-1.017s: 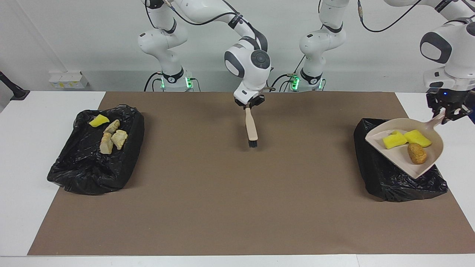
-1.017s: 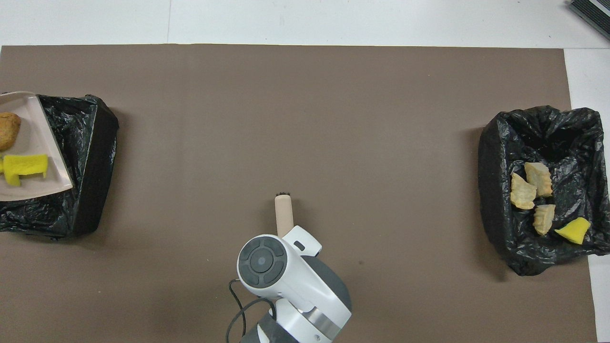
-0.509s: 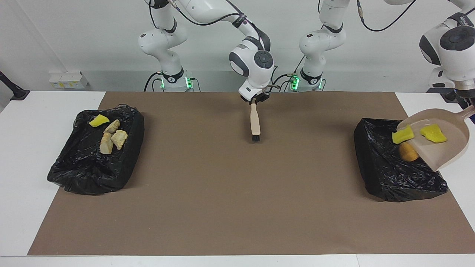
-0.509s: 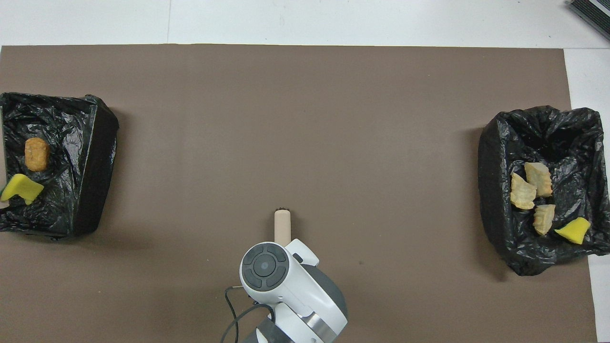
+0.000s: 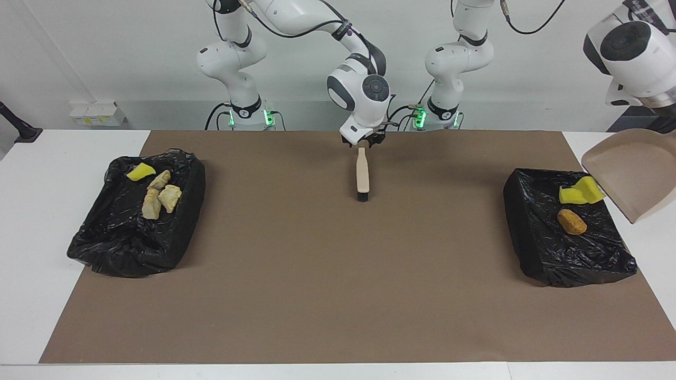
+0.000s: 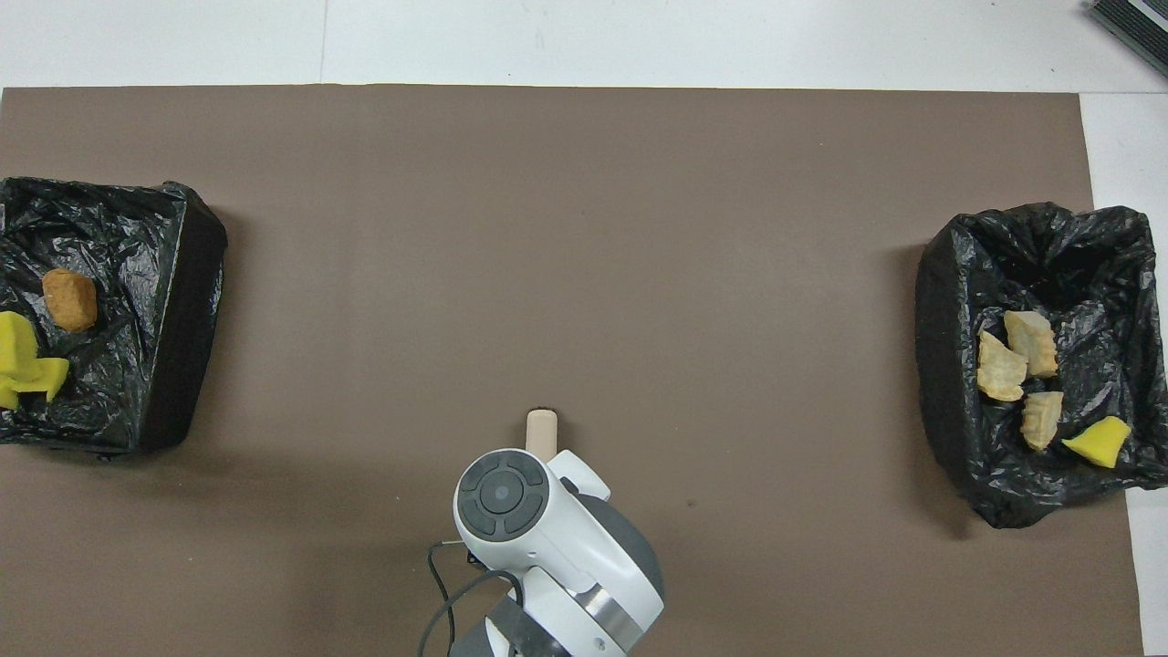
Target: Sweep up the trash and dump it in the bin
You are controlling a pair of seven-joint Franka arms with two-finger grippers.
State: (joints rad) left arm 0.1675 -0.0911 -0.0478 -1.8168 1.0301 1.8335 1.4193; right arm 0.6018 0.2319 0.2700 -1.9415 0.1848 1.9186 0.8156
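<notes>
From where I stand, the white table [image 5: 37,221] shows as a bare strip at the left, right and lower edges of the facing view, and the brown mat [image 5: 338,306] covers the rest. At left of centre, on the mat's edge at the right arm's end, sits a lined bin [image 5: 95,248]. It holds four pieces of trash: a yellow chunk [image 5: 140,171] highest in the frame and three pale lumps [image 5: 161,196] bunched just below it. The wide stretch of mat between the two bins carries only the brush [image 5: 362,171], upper centre, its bristles pointing down the frame. The right gripper [image 5: 362,143] sits at the top of the brush handle; I cannot tell whether it grips or has let go. At right of centre the other bin [image 5: 528,232] holds two yellow sponges [image 5: 581,193] touching each other and a brown lump [image 5: 572,221] just below them. Hard against the right edge the beige dustpan [image 5: 634,179] hangs tipped up over that bin's outer rim. It hangs below the left arm [image 5: 634,47], held by the closed left gripper, though the frame edge cuts off the grip itself. A second ago the pan lay flatter over the bin with those three pieces on it. Now they lie in the bin, and the pan stands higher and further right. The brush has shifted slightly up the frame.
</notes>
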